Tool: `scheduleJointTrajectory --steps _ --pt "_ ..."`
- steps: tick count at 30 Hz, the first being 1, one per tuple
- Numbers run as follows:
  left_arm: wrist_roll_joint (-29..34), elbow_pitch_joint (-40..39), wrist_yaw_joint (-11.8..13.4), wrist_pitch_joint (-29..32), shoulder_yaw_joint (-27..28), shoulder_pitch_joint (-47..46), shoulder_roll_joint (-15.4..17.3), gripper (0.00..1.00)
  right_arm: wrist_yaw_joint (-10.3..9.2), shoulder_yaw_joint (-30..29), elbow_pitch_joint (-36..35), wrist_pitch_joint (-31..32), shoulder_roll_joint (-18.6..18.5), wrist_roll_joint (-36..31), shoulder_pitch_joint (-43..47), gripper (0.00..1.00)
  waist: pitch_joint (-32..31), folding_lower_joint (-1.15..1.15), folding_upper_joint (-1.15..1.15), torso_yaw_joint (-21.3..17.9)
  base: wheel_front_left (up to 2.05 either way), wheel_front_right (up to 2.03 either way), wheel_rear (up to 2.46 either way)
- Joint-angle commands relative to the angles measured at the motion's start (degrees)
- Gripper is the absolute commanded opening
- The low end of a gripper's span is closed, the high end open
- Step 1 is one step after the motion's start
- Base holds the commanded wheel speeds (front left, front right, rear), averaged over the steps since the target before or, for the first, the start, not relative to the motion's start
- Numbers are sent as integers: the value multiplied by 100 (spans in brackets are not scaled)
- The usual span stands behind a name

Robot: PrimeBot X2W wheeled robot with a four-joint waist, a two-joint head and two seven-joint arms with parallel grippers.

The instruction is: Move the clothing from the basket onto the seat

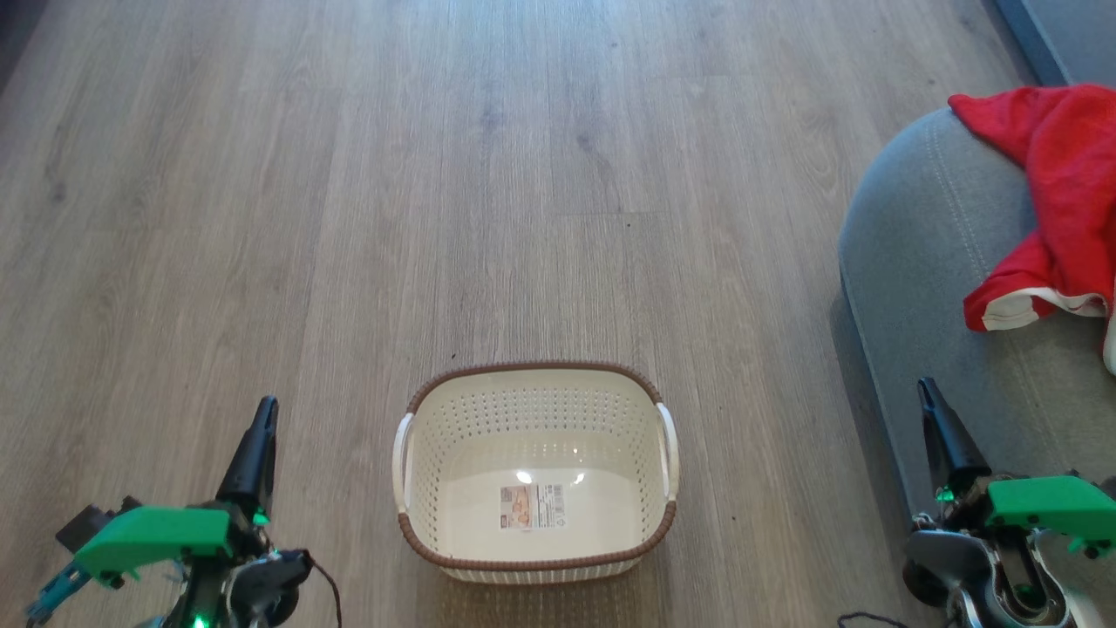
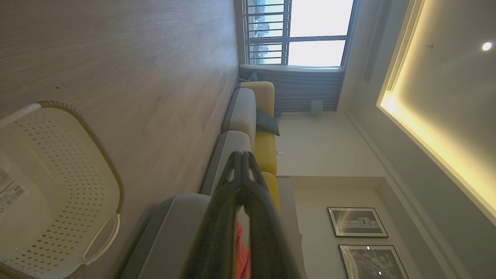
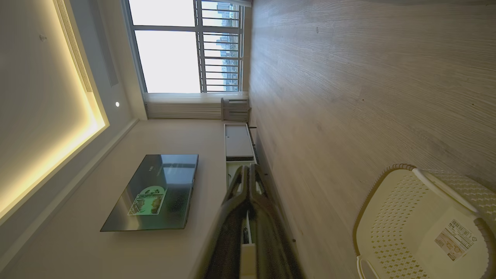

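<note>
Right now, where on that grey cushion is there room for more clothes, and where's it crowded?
Bare: the seat's edge between the floor and the clothing, and the strip below its white-trimmed hem. Crowded: the seat's far right, under the clothing. The basket holds just a sticker.

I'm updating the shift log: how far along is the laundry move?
Done, it looks: the basket holds nothing but its sticker, and red clothing lies on the seat. In hand: nothing; the left gripper and right gripper are shut and empty, either side of the basket. Left: nothing I can see, though the seat runs out of frame.
</note>
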Motion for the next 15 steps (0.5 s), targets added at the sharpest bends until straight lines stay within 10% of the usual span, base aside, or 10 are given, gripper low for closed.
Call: scheduleJointTrajectory --steps 1,15 --pt "-38 -189 -53 43 202 -274 60 0 46 91 -222 35 -6 31 -315 0 0 0 0 0 0 0 0" --pt "-38 -189 -53 43 202 -274 60 0 46 90 -222 36 -5 30 -316 0 0 0 0 0 0 0 0"
